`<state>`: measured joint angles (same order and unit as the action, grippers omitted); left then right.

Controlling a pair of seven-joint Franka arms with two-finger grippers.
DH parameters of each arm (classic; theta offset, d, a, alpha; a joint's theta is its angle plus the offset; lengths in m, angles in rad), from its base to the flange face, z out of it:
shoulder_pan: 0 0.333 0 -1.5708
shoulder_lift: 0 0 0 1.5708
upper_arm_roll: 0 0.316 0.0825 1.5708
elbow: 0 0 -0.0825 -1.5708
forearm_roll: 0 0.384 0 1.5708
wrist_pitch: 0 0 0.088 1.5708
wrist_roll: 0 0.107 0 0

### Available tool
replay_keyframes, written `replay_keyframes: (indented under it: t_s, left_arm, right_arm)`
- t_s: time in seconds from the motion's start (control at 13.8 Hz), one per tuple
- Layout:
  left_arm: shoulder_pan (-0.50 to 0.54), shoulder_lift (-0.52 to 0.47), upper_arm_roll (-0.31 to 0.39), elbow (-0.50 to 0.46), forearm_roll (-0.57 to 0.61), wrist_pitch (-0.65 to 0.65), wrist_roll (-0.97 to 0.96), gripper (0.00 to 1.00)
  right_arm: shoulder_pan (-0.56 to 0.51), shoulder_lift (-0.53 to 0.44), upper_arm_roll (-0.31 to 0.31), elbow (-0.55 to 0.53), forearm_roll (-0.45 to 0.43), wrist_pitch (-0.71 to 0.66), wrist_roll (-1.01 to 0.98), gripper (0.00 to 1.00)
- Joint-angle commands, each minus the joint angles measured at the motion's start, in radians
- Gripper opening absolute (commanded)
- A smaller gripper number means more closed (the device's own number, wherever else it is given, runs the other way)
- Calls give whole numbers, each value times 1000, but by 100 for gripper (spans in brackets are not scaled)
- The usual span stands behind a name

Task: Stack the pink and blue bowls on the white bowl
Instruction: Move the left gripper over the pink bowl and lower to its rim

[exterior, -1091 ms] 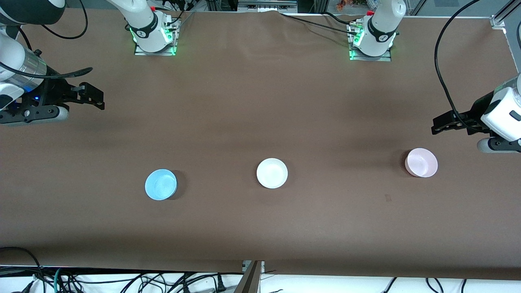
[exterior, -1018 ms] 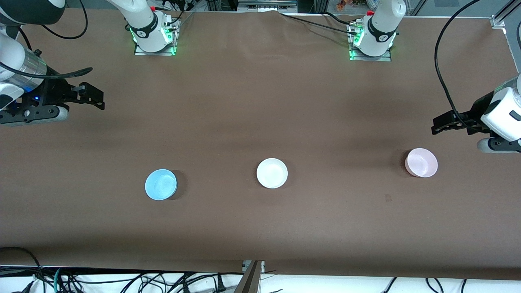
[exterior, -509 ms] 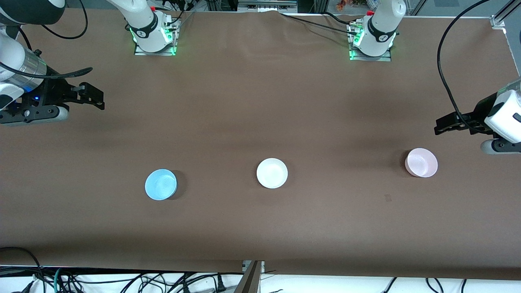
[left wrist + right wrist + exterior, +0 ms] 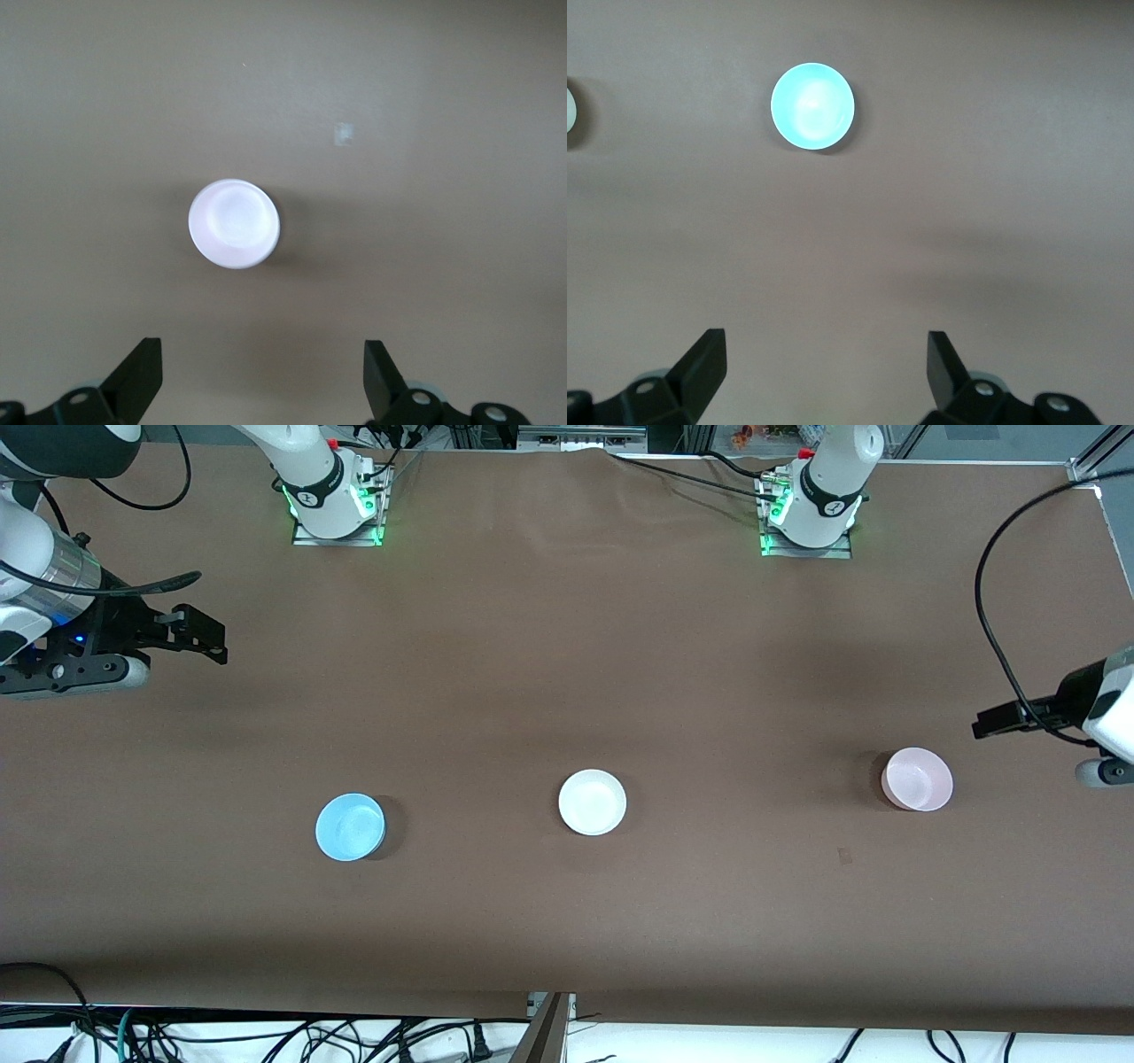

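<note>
Three small bowls stand in a row on the brown table: the blue bowl (image 4: 350,827) toward the right arm's end, the white bowl (image 4: 592,802) in the middle, the pink bowl (image 4: 917,779) toward the left arm's end. My left gripper (image 4: 985,724) hangs open in the air beside the pink bowl, nothing in it. In its wrist view the pink bowl (image 4: 234,224) lies ahead of the left gripper (image 4: 263,354). My right gripper (image 4: 202,638) waits open at its end of the table. Its wrist view shows the blue bowl (image 4: 812,104) far ahead of the right gripper (image 4: 826,345).
The brown cloth (image 4: 567,646) covers the whole table. A small pale mark (image 4: 843,856) lies on it nearer to the front camera than the pink bowl. Both arm bases (image 4: 335,505) (image 4: 808,514) stand along the table's edge farthest from the front camera. Cables hang below the near edge.
My left gripper has drifted outward toward its own end of the table, closer to the pink bowl. The right arm and all three bowls have stayed where they were.
</note>
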<state>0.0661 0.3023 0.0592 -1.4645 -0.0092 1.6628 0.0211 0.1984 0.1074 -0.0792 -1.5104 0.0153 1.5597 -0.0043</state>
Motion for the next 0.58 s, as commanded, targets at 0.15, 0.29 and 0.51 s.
replay_keyframes:
  t_s: [0.15, 0.29, 0.51]
  left_arm:
    - [116, 118, 13, -42, -58, 135, 192, 100]
    - [141, 176, 11, -48, -93, 204, 223, 100]
    - [169, 233, 13, -88, -159, 296, 302, 100]
  right_arm:
    - [-4, -8, 4, 6, -11, -9, -5, 100]
    - [-2, -8, 4, 6, -11, -9, -5, 100]
    - [-4, -8, 4, 6, -9, -9, -5, 100]
